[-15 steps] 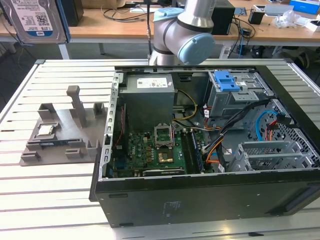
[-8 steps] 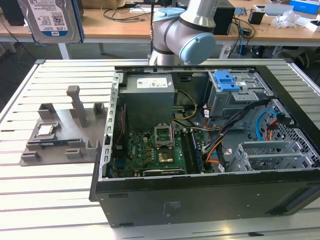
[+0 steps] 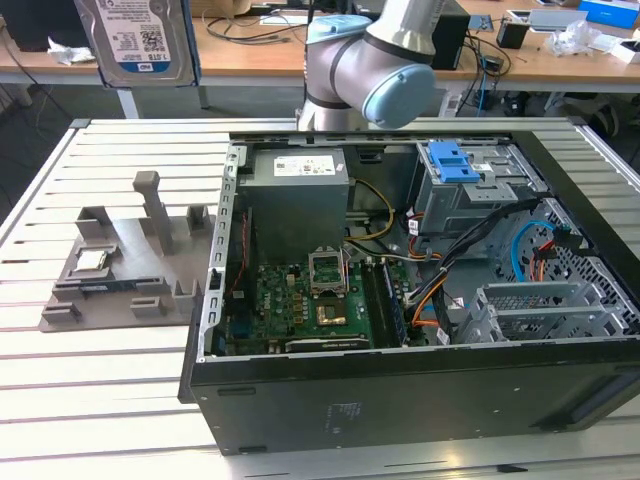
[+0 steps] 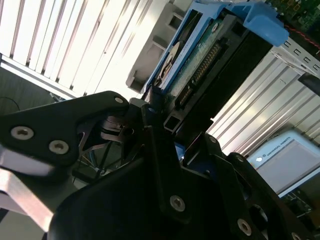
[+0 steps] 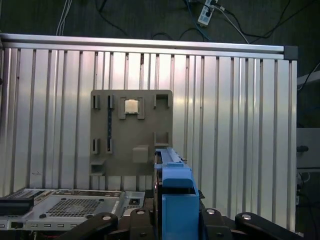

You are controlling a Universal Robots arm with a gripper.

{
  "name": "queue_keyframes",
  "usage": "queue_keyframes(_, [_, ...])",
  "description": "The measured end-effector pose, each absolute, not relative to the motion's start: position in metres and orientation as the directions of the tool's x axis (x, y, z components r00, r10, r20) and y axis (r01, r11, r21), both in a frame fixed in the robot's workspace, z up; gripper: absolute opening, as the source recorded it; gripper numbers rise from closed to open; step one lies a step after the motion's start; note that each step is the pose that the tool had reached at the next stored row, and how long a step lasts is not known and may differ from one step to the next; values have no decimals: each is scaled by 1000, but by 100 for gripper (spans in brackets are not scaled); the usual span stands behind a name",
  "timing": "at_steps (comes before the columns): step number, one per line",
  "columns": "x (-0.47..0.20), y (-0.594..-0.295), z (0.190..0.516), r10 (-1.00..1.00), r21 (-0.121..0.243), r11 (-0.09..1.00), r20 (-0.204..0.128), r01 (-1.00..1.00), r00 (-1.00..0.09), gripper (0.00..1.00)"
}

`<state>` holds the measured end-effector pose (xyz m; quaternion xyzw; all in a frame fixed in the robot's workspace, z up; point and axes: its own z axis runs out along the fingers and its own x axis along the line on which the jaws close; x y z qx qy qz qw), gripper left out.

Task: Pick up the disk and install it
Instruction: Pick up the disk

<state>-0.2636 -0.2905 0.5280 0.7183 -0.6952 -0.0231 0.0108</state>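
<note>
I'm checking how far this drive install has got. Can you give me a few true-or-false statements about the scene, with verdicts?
1. The flat silver metal disk with a blue plastic frame is held in the air, off the grey fixture plate. True.
2. The black gripper is open and empty. False: it is shut on the disk.
3. A small square silver chip lies on the grey plate. True.
4. The disk sits inside the open black computer case. False: it is outside, toward the exterior view's left.

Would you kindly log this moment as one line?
gripper: shut on disk | disk: held clear of grey fixture | install: pending
</note>
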Motion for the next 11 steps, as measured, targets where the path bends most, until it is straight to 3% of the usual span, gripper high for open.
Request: queue_keyframes(11, [-223,-290,528,-999,48,-31,-18,-998,31,37])
